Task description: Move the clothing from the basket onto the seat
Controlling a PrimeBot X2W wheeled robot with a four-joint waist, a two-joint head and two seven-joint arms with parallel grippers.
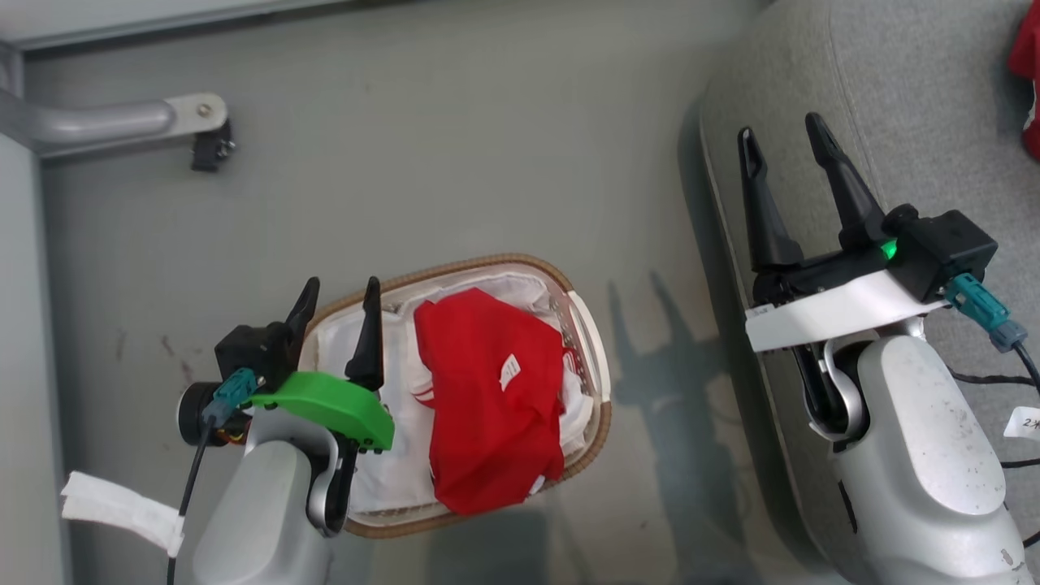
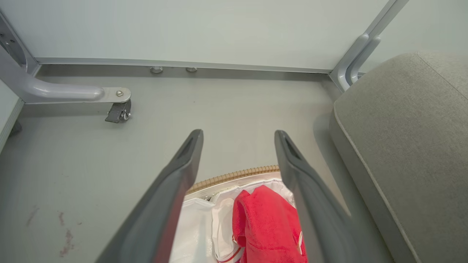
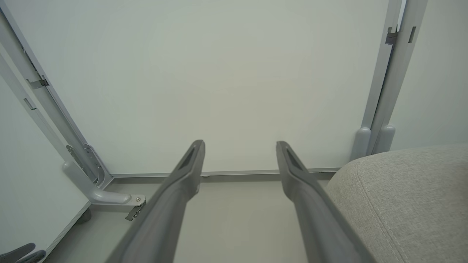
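Observation:
A bright red garment (image 1: 487, 390) with a small white label and striped white cuffs lies in the oval white basket (image 1: 593, 341), which has a brown woven rim and a white liner. The left wrist view shows the same red garment (image 2: 267, 226) between the fingers, below them. My left gripper (image 1: 340, 291) hangs open over the basket's left end, holding nothing. Over the left edge of the grey seat (image 1: 918, 97) my right gripper (image 1: 784, 132) is open and empty. Another red garment (image 1: 1028, 73) lies on the seat at the far right edge.
The basket stands on a grey floor (image 1: 455, 146). A grey metal leg with a caster (image 1: 207, 138) juts in at the upper left, in front of pale wall panels (image 3: 219, 73). The seat (image 2: 409, 146) rises close to the basket's right.

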